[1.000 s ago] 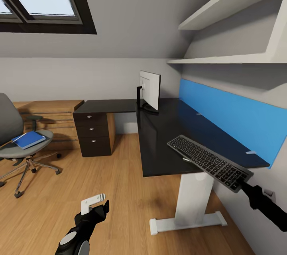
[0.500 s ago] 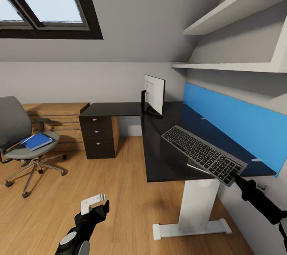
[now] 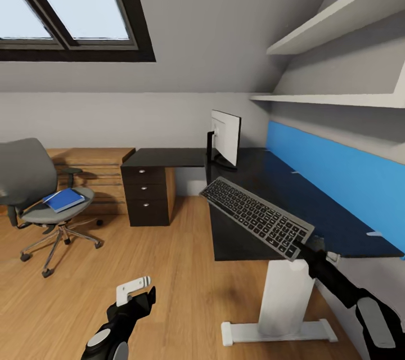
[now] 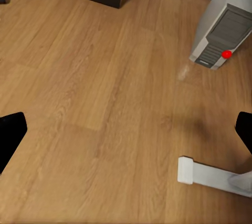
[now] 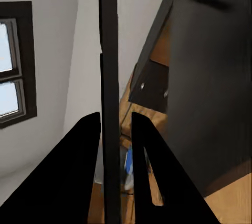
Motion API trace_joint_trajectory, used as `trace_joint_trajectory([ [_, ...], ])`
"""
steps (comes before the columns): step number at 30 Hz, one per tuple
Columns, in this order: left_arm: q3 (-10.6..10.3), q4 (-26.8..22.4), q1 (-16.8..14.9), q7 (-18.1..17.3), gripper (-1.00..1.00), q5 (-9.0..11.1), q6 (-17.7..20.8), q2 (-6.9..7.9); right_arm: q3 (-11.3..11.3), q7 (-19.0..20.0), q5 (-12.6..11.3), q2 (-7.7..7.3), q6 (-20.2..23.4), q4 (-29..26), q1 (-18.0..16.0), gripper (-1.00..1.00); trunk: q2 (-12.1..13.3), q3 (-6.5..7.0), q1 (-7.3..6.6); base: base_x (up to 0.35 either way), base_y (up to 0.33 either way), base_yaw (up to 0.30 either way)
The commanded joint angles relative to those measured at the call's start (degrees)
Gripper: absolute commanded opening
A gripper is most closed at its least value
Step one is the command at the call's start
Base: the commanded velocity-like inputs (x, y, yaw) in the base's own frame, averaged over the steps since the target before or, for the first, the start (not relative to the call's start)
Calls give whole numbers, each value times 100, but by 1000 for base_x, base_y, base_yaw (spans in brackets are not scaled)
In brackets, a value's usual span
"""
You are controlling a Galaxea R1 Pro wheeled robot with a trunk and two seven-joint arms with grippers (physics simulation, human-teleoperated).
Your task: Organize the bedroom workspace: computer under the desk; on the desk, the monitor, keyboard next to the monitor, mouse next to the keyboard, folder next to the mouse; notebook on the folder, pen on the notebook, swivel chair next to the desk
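The right gripper, clamped on the keyboard, has swung it leftward, off the desk; placement remains. The left gripper hangs open.

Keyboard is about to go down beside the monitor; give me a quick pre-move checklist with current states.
1. Grip: right gripper fingers clamp the keyboard at one end: ok.
2. Keyboard level: tilted, held above the desk, near end overhanging the edge: not ok.
3. Landing spot beside the monitor: bare desktop: ok.
4. Left gripper open, low over the floor, away from the desk: ok.
5. Computer under the desk: standing on the floor: ok.
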Motion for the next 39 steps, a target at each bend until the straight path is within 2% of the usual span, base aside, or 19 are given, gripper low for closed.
trace_joint_trajectory([
  [1,-8,-7,-1,52,100,59,15,1,24,18,-7,31,22,-24,-5,-100,-3,3,0,0,0,88],
  [4,-9,-3,-1,52,100,57,13,1,213,18,222,157,21,-114,-5,-100,-3,18,0,0,0,74],
  [9,-7,-2,-1,52,100,56,3,3,318,75,511,302,47,-125,-5,-100,-3,25,0,114,63,24],
  [14,-10,-2,-1,52,100,58,4,1,268,248,547,277,61,-98,-5,-100,-3,26,0,280,187,2],
  [27,-10,-10,-1,44,100,65,13,1,232,281,550,266,60,-52,-5,-100,-3,26,0,237,227,0],
  [39,-10,-14,-1,44,100,73,15,1,226,290,559,263,48,-14,-5,-100,-3,26,0,56,303,0],
])
